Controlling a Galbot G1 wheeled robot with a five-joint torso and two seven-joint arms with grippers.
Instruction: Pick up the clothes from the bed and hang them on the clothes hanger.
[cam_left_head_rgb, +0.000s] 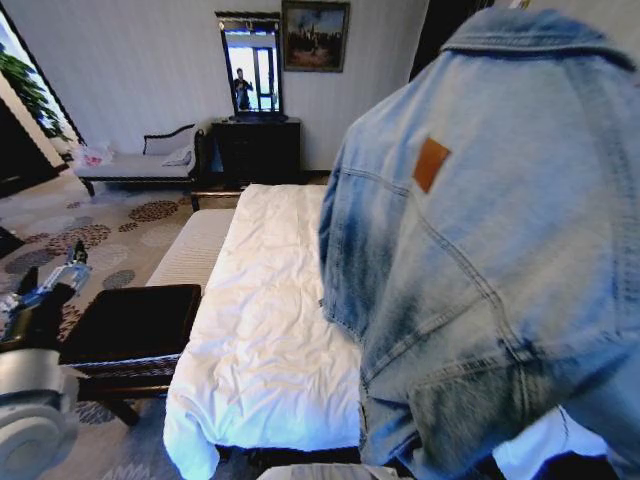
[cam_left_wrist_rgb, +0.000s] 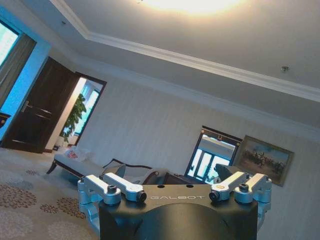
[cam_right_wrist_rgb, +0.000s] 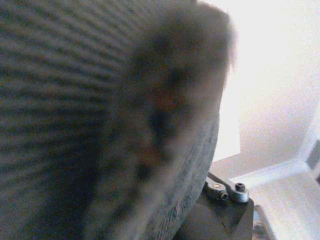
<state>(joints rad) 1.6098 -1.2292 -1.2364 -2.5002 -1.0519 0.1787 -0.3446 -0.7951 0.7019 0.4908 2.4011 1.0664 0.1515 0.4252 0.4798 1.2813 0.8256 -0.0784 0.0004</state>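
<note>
The left gripper (cam_left_head_rgb: 62, 272) sits low at the left side of the head view, over the patterned carpet, beside a dark bench (cam_left_head_rgb: 130, 325). In the left wrist view its fingers (cam_left_wrist_rgb: 120, 186) are spread wide apart with nothing between them, and they point up toward the wall and ceiling. The dark bench stands just beside the left edge of the bed (cam_left_head_rgb: 260, 330), near its foot corner. The bed has a white, rumpled sheet and runs away toward the far wall, where a dark cabinet (cam_left_head_rgb: 256, 150) and a mirror (cam_left_head_rgb: 251, 68) stand. To the right, the jacket (cam_left_head_rgb: 490, 260) hangs up in the air, close to the camera, above the right side of the bed. Its back faces us, with the small brown patch (cam_left_head_rgb: 431, 163) showing below the collar. In the right wrist view the blue cloth (cam_right_wrist_rgb: 100, 120) presses right against the right gripper (cam_right_wrist_rgb: 220, 200). Its claw is nearly closed, holding the cloth.
</note>
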